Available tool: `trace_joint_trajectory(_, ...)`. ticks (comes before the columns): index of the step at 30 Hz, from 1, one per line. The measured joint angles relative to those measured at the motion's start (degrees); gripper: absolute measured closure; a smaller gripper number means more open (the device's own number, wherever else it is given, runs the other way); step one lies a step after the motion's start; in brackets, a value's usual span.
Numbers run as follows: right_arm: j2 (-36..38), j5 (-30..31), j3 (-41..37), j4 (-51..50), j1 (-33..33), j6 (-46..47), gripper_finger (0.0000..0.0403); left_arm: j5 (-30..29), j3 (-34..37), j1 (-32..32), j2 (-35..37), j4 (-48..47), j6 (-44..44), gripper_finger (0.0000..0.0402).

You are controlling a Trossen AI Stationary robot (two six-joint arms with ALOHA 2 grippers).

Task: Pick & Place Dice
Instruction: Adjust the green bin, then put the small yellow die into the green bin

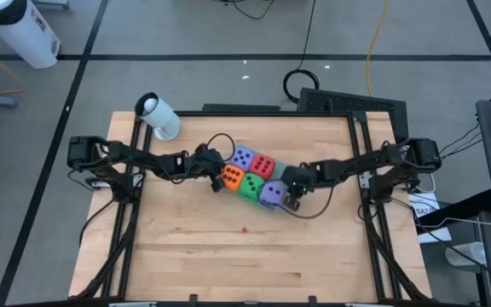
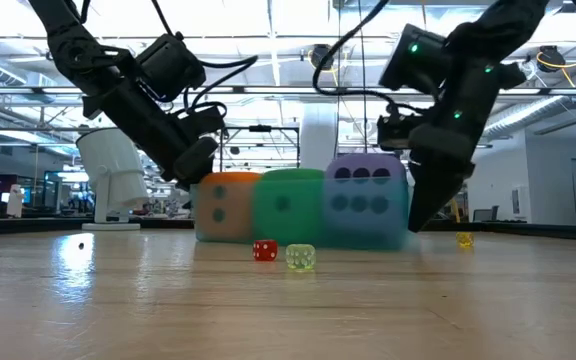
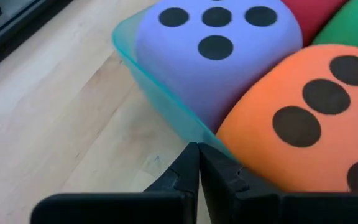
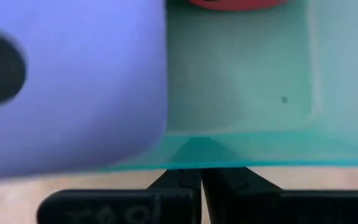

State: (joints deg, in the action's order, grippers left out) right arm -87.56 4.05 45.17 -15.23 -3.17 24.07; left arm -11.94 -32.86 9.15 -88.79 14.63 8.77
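Dice [image 1: 251, 176] sit clustered between both shut tools; no writing legible.

- The right claw [image 4: 201, 177] has its fingers pressed together at the teal tray's [image 4: 241, 149] near rim.
- A lavender die [image 4: 73, 81] fills the view toward 10 o'clock.
- A red die [image 4: 235, 4] peeks in at 12 o'clock.

dice [image 1: 254, 176]: soft matt foam-like | tray [image 4: 241, 93]: translucent glossy green plastic | table [image 1: 228, 247]: smooth pale wood

Overhead, table-level, two close wrists — apparently sharing dice [image 1: 252, 177].
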Motion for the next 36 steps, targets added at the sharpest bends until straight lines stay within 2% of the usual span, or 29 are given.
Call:
trace_joint_trajectory(11,-0.07,4.69,0.00,0.07,-9.32,-2.38,0.0403,0.07,0.02,-0.26,-0.14,-0.03,1.02,0.0378)
trace_joint_trajectory(14,-0.05,4.41,0.08,0.39,-10.69,-3.15,0.0403,0.06,0.02,-0.26,-0.17,-0.24,1.35,0.0378)
trace_joint_trajectory(22,0.84,3.68,0.22,-0.03,-11.87,-4.65,0.0403,0.75,0.07,-0.43,2.36,-2.28,-1.83,0.0378)
trace_joint_trajectory(30,8.22,3.09,0.33,-5.92,-10.53,-7.11,0.0403,0.77,-0.03,-1.25,9.73,-5.67,-3.79,0.0378)
trace_joint_trajectory(36,12.96,3.24,0.33,-7.29,-9.84,-6.99,0.0403,0.25,-0.04,-1.14,10.12,-6.22,-4.34,0.0378)
